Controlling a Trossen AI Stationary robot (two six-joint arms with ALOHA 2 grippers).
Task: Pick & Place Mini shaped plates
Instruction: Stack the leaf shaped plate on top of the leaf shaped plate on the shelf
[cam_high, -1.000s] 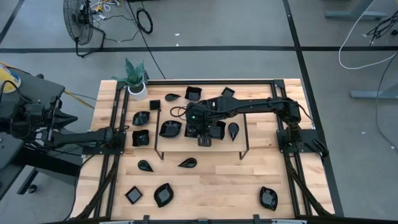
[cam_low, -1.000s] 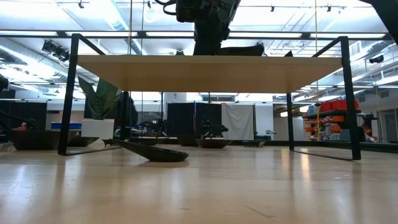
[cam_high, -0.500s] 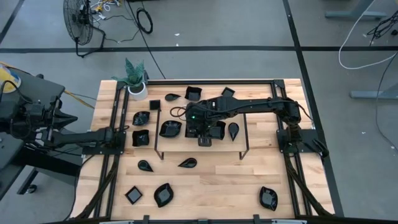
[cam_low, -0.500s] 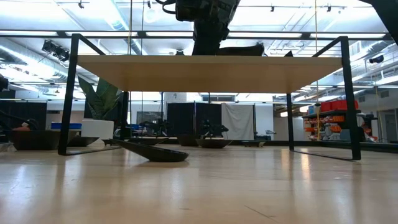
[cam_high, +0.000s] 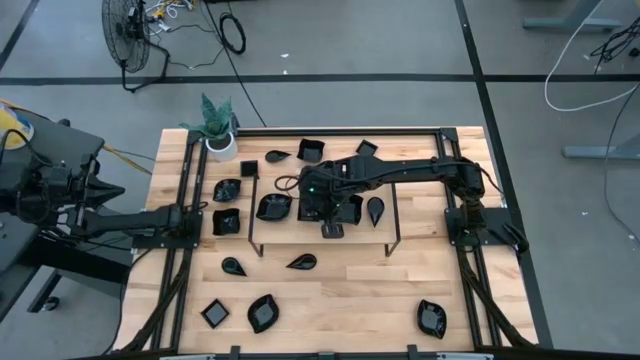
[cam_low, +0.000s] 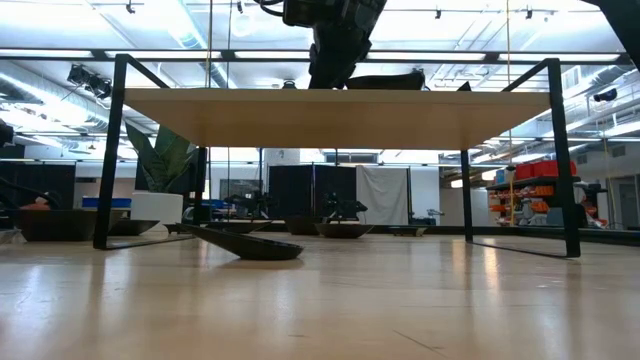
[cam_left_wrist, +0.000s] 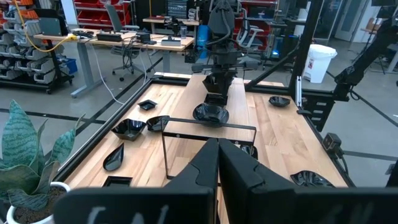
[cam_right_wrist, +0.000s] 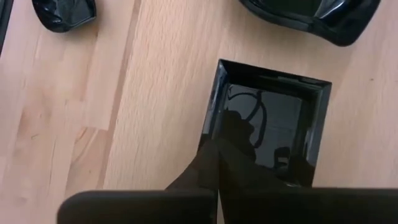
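My right gripper (cam_high: 332, 222) is shut on a glossy black square mini plate (cam_right_wrist: 273, 118) over the middle of the table, above the wooden top of the black-framed stand (cam_low: 330, 105). Several other mini plates lie around: a leaf shape (cam_high: 273, 207), a teardrop (cam_high: 375, 209) and a square (cam_high: 227, 222). My left gripper (cam_left_wrist: 217, 163) waits shut and level beyond the table's left edge (cam_high: 118, 190), holding nothing. My right gripper has the square plate by its rim (cam_right_wrist: 210, 134), at the corner nearest the fingers. The shut fingers (cam_right_wrist: 214, 165) slant down onto it from above and cover the rim, so the kind of hold is hidden. Whether the plate is lifted off the wood, I cannot tell.
A white pot with a green plant (cam_high: 217, 135) stands at the far left corner. More plates lie near the front edge, among them a leaf (cam_high: 263, 312), a square (cam_high: 214, 313) and one at the right (cam_high: 432, 317). Black rails (cam_high: 180, 250) run along both table sides.
My right gripper has rolled a little about its own axis while staying in place over the stand, still shut on the square plate.
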